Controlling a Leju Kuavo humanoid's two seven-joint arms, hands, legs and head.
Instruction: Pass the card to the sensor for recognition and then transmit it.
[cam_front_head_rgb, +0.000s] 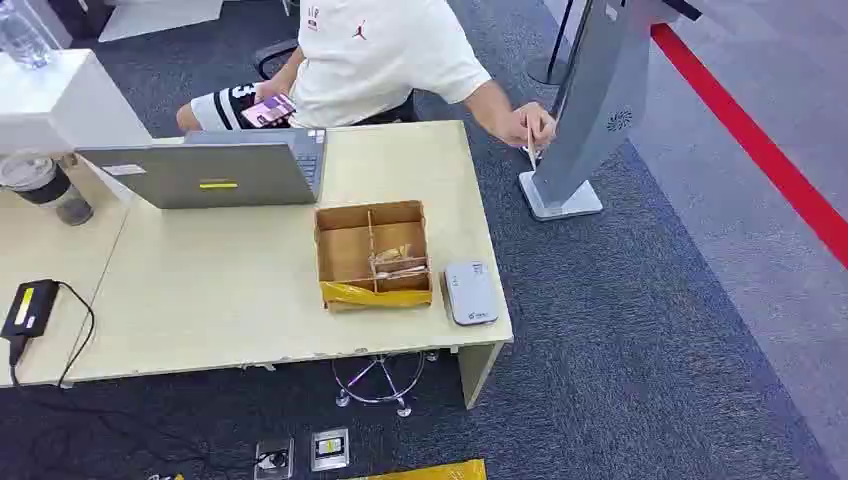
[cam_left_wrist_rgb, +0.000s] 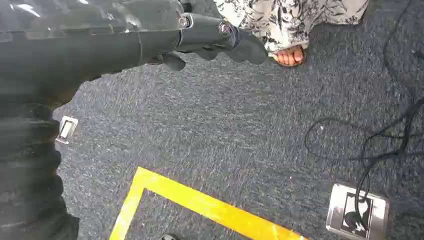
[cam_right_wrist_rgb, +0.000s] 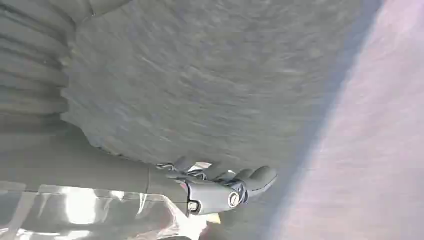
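Dark grey carpet (cam_front_head_rgb: 620, 330) runs under a pale wooden desk (cam_front_head_rgb: 230, 290), with a red stripe (cam_front_head_rgb: 760, 150) crossing the floor at the far right. On the desk we note an open cardboard box (cam_front_head_rgb: 372, 252) split into compartments; the near right compartment holds what look like cards (cam_front_head_rgb: 398, 262), too small to read. Just beside the box, on its right, lies a small grey sensor (cam_front_head_rgb: 470, 292), flat near the desk's corner. A grey laptop (cam_front_head_rgb: 215, 170) stands open at the back, and a black adapter (cam_front_head_rgb: 28, 308) with its cable lies at the left edge. A person in a white shirt (cam_front_head_rgb: 380, 55) sits behind the desk, one hand on a phone (cam_front_head_rgb: 268, 110), the other holding out a thin card in front of a grey kiosk stand (cam_front_head_rgb: 590, 110) on the floor.

Our left hand (cam_left_wrist_rgb: 220, 42) hangs over the carpet, fingers loosely apart, holding nothing; a yellow floor line (cam_left_wrist_rgb: 200, 205) and a metal floor socket (cam_left_wrist_rgb: 357, 212) lie below it. Our right hand (cam_right_wrist_rgb: 225, 187) is moving fast over the carpet, nearly level, fingers apart and bare, though that view is blurred.
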